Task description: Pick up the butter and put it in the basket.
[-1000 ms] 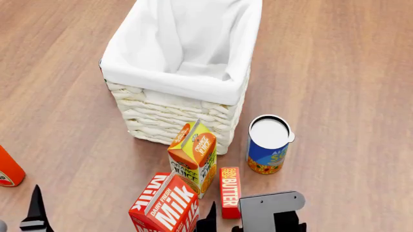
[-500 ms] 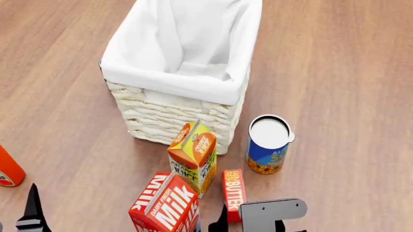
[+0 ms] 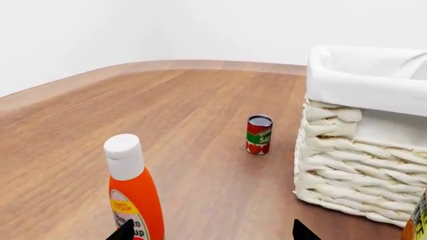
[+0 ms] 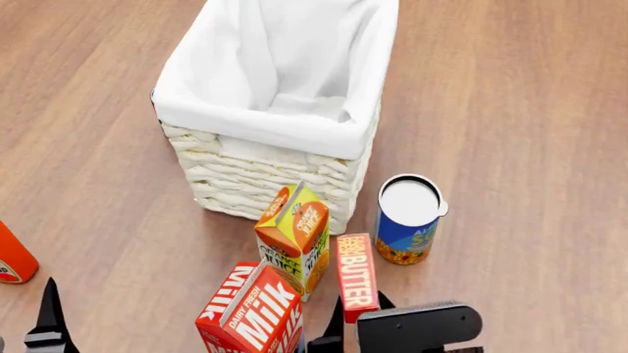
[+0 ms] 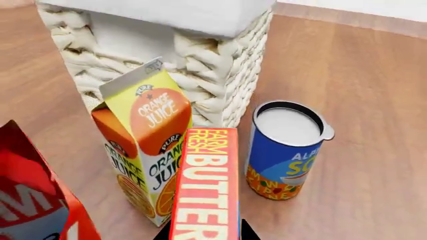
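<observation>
butter (image 4: 357,277) now lifted higher than a second ago, clamped in the right hand (image 4: 355,318) low center, beside juice carton (image 4: 294,239), basket (image 4: 265,176) above, left hand (image 4: 47,323) looks spread apart

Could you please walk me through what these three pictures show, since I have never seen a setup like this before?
These are simulator renders from a two-armed wheeled robot. One picture looks down from its head; the other two come from cameras near each gripper. On the wooden table stand a lined wicker basket, an orange juice carton, a milk carton and a blue can. The right gripper appears shut on the butter, which seems lifted off the table; the right wrist view shows it close up. The left gripper is open, empty, near an orange bottle; a small red can stands farther off.
</observation>
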Controlling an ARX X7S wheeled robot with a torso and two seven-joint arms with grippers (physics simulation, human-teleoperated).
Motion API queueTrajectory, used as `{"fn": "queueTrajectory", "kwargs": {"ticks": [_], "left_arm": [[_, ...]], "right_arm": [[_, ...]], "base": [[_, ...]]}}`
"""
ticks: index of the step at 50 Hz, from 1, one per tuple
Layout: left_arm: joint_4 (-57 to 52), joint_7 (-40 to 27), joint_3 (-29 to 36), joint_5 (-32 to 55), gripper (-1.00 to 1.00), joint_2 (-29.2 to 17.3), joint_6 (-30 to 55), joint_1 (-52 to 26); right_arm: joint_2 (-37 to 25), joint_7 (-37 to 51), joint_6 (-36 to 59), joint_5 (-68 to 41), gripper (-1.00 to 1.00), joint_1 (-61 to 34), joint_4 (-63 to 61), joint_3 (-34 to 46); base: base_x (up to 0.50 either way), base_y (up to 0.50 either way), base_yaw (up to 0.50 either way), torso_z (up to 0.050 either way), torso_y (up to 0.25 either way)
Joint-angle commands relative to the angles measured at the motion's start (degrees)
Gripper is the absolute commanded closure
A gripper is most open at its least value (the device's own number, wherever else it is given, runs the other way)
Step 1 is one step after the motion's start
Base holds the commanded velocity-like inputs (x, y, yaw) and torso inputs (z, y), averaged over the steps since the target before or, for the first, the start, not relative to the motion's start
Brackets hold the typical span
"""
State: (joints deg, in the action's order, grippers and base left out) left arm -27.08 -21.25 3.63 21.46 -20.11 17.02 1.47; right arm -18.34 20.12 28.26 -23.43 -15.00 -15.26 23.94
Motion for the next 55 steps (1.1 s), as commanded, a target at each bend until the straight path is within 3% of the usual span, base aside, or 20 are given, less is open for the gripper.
{"fn": "queueTrajectory", "kwargs": {"ticks": [1, 24, 29, 32, 39, 55], "left_arm": [[-0.35, 1.04, -1.37, -0.32, -1.00, 1.03, 0.27, 0.12], [0.17, 0.84, -1.14, 0.06, -1.00, 0.77, 0.00, -0.48], [0.16, 0.73, -0.98, 0.04, -1.00, 0.76, -0.02, -0.55], [0.34, 0.75, -0.86, 0.01, -1.00, 0.79, -0.20, -0.55], [0.00, 0.52, -0.80, 0.20, -1.00, 0.70, -0.03, -0.56], [0.00, 0.18, -0.57, 0.33, -1.00, 0.61, -0.20, -0.63]], "right_arm": [[-0.90, 3.36, 5.76, 4.11, 1.00, 0.17, -14.81, -0.09], [-3.17, 10.76, 26.13, 2.47, 1.00, -6.86, -37.60, -0.67], [-2.80, 11.92, 34.09, 0.09, 1.00, -11.02, -42.60, -2.14], [-2.92, 13.44, 38.17, -2.78, 1.00, -13.68, -44.62, -3.40], [-9.61, 27.60, 39.92, -24.04, 1.00, -22.48, -44.52, -6.58], [-14.46, 28.57, 39.71, -35.73, 1.00, -27.95, -40.71, -16.69]], "base": [[0.00, 0.00, 0.00, 0.000, 0.000], [0.00, 0.00, 0.00, 0.000, 0.001], [0.00, 0.00, 0.00, 0.000, 0.000], [0.00, 0.00, 0.00, 0.000, 0.003], [0.00, 0.00, 0.00, 0.002, 0.000], [0.00, 0.00, 0.00, 0.000, 0.001]]}}
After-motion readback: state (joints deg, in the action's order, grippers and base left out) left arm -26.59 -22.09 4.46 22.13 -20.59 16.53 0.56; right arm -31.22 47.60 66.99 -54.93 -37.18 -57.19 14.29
